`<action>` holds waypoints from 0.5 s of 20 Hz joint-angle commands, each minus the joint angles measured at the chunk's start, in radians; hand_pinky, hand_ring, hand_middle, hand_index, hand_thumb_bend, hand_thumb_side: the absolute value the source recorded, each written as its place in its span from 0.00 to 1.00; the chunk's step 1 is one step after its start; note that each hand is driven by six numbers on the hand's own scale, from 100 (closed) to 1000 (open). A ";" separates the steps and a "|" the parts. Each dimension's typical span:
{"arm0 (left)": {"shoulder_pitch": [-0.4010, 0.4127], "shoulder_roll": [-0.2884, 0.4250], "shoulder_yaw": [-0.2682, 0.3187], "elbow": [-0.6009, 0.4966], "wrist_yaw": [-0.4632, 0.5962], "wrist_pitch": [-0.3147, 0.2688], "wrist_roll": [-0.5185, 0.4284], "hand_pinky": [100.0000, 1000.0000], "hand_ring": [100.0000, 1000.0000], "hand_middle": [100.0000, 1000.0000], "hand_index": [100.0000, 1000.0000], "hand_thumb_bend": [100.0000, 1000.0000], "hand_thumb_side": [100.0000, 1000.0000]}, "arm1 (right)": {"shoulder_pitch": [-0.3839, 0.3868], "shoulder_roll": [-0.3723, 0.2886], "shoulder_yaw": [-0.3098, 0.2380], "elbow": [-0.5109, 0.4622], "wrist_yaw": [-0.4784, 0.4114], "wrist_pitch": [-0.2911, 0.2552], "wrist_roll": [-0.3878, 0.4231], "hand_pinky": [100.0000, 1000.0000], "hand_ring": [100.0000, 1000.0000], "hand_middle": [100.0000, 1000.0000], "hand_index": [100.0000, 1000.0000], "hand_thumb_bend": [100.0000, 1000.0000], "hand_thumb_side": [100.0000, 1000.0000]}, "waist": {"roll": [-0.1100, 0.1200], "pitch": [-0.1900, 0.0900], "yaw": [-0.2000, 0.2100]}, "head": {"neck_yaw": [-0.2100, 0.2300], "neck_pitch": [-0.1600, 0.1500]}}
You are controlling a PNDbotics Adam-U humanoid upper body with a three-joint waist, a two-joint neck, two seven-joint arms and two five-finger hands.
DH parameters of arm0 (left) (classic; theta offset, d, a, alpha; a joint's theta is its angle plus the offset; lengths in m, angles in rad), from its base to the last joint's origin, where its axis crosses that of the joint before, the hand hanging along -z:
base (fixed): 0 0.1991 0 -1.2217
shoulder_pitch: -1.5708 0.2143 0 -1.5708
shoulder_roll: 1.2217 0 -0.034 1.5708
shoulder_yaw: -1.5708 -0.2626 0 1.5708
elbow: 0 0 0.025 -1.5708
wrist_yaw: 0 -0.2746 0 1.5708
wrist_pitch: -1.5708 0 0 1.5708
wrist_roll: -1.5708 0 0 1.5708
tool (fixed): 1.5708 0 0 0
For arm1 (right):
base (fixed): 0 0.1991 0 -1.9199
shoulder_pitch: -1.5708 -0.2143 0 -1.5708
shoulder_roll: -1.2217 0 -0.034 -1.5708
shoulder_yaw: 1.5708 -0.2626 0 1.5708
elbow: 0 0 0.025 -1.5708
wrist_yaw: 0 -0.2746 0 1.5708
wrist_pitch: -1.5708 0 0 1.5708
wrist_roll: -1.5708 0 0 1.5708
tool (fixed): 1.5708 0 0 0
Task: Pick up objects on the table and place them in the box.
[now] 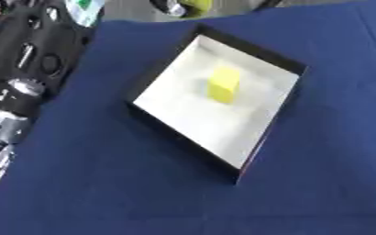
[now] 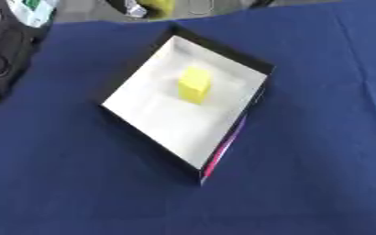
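Note:
A shallow black box (image 1: 265, 54) with a white floor lies askew in the middle of the blue cloth. A yellow block (image 1: 223, 84) stands inside it, towards the far side. My left arm (image 1: 7, 110), black with silver joints, runs up the left edge of the left eye view. My left hand (image 1: 43, 34) shows at the far edge of the table, just beyond the box. A white and green label sits on my left forearm, short of the hand. My right hand shows in no view.
The blue cloth (image 1: 103, 183) covers the table around the box. Past the table's far edge show a yellow-green thing in my silver left hand and a grey floor.

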 commanded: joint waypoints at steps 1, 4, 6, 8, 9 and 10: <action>-0.014 -0.040 -0.002 0.015 -0.039 -0.013 0.012 0.66 0.53 0.44 0.53 0.36 0.00 | -0.018 -0.009 -0.009 -0.025 -0.010 0.002 -0.010 1.00 0.94 0.90 0.85 0.00 0.46 | -0.006 -0.024 -0.001 | 0.004 -0.008; 0.002 -0.094 0.006 0.041 -0.082 -0.011 0.031 0.65 0.52 0.44 0.53 0.31 0.00 | -0.018 -0.006 -0.008 -0.026 -0.010 0.003 -0.010 1.00 0.94 0.90 0.85 0.00 0.46 | -0.009 -0.022 -0.002 | 0.006 -0.003; 0.011 -0.117 0.010 0.061 -0.111 -0.008 0.042 0.65 0.52 0.44 0.53 0.33 0.00 | -0.018 -0.005 -0.007 -0.025 -0.008 0.003 -0.009 1.00 0.94 0.90 0.85 0.00 0.46 | -0.010 -0.021 -0.002 | 0.006 -0.001; 0.019 -0.136 0.016 0.085 -0.143 -0.005 0.056 0.65 0.52 0.44 0.53 0.31 0.00 | -0.018 -0.003 -0.007 -0.024 -0.007 0.003 -0.008 1.00 0.94 0.90 0.85 0.00 0.46 | -0.012 -0.021 -0.003 | 0.007 0.000; 0.023 -0.145 0.018 0.095 -0.155 -0.005 0.064 0.65 0.52 0.44 0.53 0.30 0.00 | -0.018 -0.001 -0.007 -0.024 -0.008 0.002 -0.007 1.00 0.94 0.90 0.85 0.00 0.46 | -0.012 -0.020 -0.003 | 0.007 -0.002; 0.028 -0.153 0.018 0.105 -0.166 -0.007 0.070 0.65 0.52 0.44 0.53 0.31 0.00 | -0.018 0.000 -0.007 -0.024 -0.008 0.002 -0.006 1.00 0.94 0.90 0.85 0.00 0.46 | -0.013 -0.020 -0.004 | 0.007 -0.003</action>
